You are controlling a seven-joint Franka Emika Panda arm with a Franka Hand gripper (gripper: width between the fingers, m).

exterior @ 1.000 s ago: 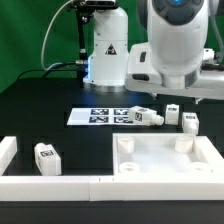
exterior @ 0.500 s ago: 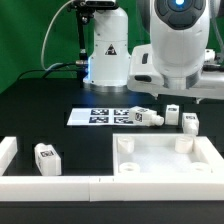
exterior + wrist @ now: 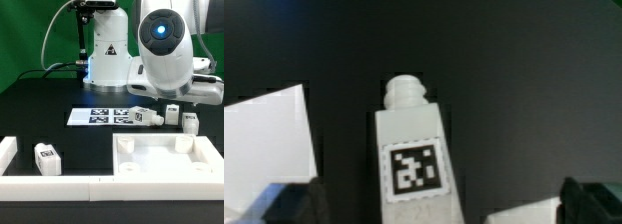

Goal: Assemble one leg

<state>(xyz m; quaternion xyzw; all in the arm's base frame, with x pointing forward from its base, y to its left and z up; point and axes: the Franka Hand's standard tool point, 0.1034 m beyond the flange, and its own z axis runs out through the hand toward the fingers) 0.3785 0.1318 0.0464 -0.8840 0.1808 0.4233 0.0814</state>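
In the wrist view a white leg [image 3: 413,150] lies flat on the black table, its round peg end [image 3: 406,90] pointing away and a square tag on its upper face. My gripper [image 3: 438,208] is open. Its dark fingertips [image 3: 285,203] stand on either side of the leg with gaps to it. In the exterior view this lying leg [image 3: 146,117] is beside the marker board [image 3: 100,116], under the arm. My fingers are hidden there by the arm's body. Three more legs lie flat: one on the exterior view's left [image 3: 45,157] and two on its right [image 3: 172,112] [image 3: 190,121].
The large white tabletop [image 3: 205,158] lies in front of the leg at my gripper. A white L-shaped fence [image 3: 60,184] runs along the table's front edge. A white flat edge [image 3: 267,140] shows beside the leg in the wrist view. The robot base [image 3: 105,50] stands behind.
The arm's big white wrist has swung toward the exterior view's left and turned. The legs and the tabletop have not moved.
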